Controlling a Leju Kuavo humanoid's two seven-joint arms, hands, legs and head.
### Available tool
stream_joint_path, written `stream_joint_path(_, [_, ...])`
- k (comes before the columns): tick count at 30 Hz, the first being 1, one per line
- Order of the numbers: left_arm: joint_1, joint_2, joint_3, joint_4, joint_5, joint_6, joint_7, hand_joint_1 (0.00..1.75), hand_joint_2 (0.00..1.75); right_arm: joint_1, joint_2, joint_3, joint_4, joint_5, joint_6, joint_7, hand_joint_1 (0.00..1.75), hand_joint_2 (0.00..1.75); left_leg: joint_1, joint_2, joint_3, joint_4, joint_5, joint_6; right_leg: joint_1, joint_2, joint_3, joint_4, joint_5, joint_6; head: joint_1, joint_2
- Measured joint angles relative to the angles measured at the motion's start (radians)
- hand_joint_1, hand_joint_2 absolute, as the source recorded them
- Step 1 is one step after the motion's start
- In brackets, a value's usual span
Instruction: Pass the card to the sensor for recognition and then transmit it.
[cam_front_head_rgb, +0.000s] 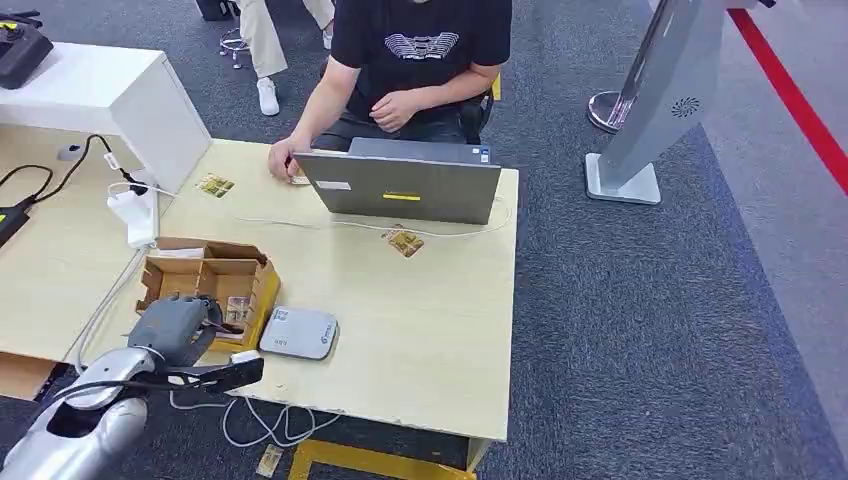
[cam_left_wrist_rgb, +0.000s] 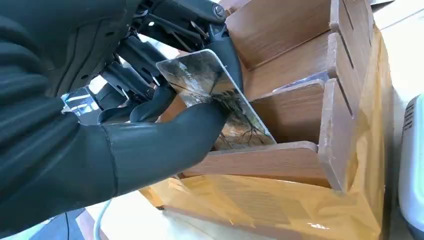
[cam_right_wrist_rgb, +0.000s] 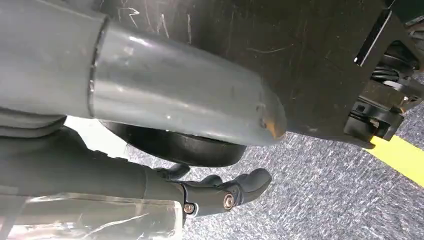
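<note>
My left hand (cam_front_head_rgb: 183, 326) is at the near side of a slotted brown card box (cam_front_head_rgb: 208, 278) on the wooden table (cam_front_head_rgb: 430, 340). In the left wrist view the thumb and fingers of this hand (cam_left_wrist_rgb: 150, 140) pinch a glossy patterned card (cam_left_wrist_rgb: 200, 77), tilted and partly inside a slot of the box (cam_left_wrist_rgb: 300, 165). The card (cam_front_head_rgb: 238, 310) also shows beside the hand in the head view. A flat grey-white sensor (cam_front_head_rgb: 300, 333) lies on the table just right of the box. My right hand (cam_right_wrist_rgb: 220, 192) hangs over the carpet, its fingers stretched out and holding nothing.
A person sits behind a grey laptop (cam_front_head_rgb: 400, 186) at the far table edge, one hand on the table. Loose cards (cam_front_head_rgb: 215, 185) (cam_front_head_rgb: 403, 241) lie on the table. A white adapter (cam_front_head_rgb: 135, 214) and cables run at the left. A grey kiosk stand (cam_front_head_rgb: 650, 110) is far right.
</note>
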Motion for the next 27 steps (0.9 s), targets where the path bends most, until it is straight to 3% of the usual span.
stream_joint_path(8, [0.013,-0.026,0.026,0.0,-0.072,0.047,0.013,1.75,1.75,0.0,0.0,0.0,0.0,-0.002,0.0,0.005,0.0,0.0,0.0,0.0,0.0,0.0,0.0,0.0,0.0,0.0,0.0,0.0,0.0,0.0,0.0,0.0])
stream_joint_path(18, [0.033,-0.054,0.07,0.0,-0.098,0.058,0.017,1.75,1.75,0.0,0.0,0.0,0.0,0.004,0.0,0.005,0.0,0.0,0.0,0.0,0.0,0.0,0.0,0.0,0.0,0.0,0.0,0.0,0.0,0.0,0.0,0.0])
stream_joint_path(21, [0.044,-0.064,0.079,0.0,-0.158,0.111,0.036,1.75,1.75,0.0,0.0,0.0,0.0,0.008,0.0,0.005,0.0,0.0,0.0,0.0,0.0,0.0,0.0,0.0,0.0,0.001,-0.001,0.0,0.0,0.0,0.0,0.0])
stream_joint_path(25, [0.067,-0.087,0.1,-0.015,-0.375,0.263,0.084,1.75,1.75,0.0,0.002,0.0,0.0,0.025,0.0,0.007,0.0,0.0,0.0,0.0,-0.001,0.0,0.0,0.0,0.0,0.0,-0.003,0.0,0.0,0.0,0.0,0.0])
stream_joint_path(27, [0.07,-0.098,0.12,-0.028,-0.436,0.289,0.088,1.75,1.75,0.0,0.002,0.0,0.0,0.032,0.0,0.007,0.0,0.0,0.0,-0.001,-0.001,0.0,0.0,0.0,0.0,-0.001,-0.003,0.0,0.0,0.0,0.0,0.0])
